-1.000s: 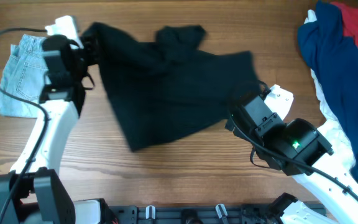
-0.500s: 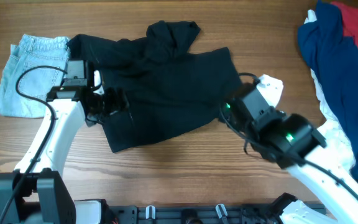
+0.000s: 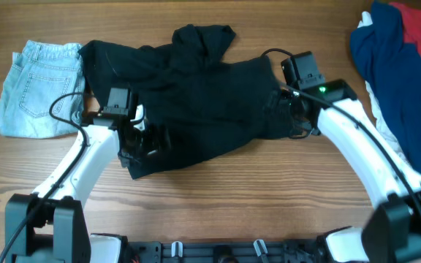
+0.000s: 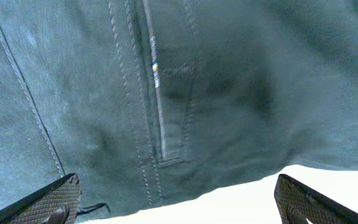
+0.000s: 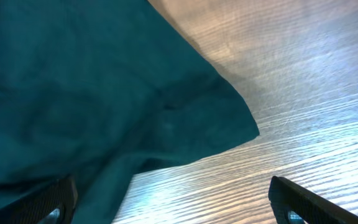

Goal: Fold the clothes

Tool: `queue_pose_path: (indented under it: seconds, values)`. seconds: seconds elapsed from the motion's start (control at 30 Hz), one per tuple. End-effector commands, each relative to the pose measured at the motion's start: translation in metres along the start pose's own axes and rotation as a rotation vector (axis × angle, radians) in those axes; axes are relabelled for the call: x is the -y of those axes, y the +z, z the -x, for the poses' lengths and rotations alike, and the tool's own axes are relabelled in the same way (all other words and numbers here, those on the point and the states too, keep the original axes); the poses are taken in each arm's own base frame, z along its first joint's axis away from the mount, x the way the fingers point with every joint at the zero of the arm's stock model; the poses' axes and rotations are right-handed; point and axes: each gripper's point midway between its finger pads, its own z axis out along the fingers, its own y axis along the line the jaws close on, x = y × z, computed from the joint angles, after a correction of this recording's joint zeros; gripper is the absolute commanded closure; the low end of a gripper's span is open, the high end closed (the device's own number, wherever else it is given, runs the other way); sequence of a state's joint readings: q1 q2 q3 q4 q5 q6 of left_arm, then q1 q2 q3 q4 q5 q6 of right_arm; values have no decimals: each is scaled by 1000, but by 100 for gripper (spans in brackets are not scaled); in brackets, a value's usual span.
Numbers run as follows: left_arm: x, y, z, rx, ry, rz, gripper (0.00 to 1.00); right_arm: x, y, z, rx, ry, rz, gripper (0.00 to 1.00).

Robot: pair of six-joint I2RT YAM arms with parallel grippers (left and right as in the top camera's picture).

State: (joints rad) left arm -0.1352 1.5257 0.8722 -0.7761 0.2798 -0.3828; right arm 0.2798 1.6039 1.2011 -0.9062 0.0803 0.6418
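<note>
A brown wooden table with a plank-like surface [image 3: 218, 208] fills the overhead view from edge to edge. Its grain runs in long streaks from left to right, with darker bands and lighter, warmer ones side by side. In the right wrist view the same wood [image 5: 309, 87] looks paler and glossy. Light glares off it there, and the fine grain lines run slantwise across the picture. Along the near edge of the overhead view lies a black rail [image 3: 218, 253], running left to right. Small silvery hook-shaped clips [image 3: 257, 245] stand along its top.
</note>
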Motion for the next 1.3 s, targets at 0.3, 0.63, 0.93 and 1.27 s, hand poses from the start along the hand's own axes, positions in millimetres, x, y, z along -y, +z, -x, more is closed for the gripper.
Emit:
queue_pose_path:
  seconds: [0.3,0.63,0.93,1.27]
  values:
    - [-14,22,-22,-43,-51,8,0,14,90,-24,-250,45,-59,0]
    - [-18,24,-30,-67,-59,21,0,34,101,-24,-240,94,-170,96]
    - [-20,24,-34,-85,-65,29,0,135,66,-30,-249,241,-576,96]
    - [8,19,-60,-222,-87,-132,0,137,52,-28,-247,220,-561,96]
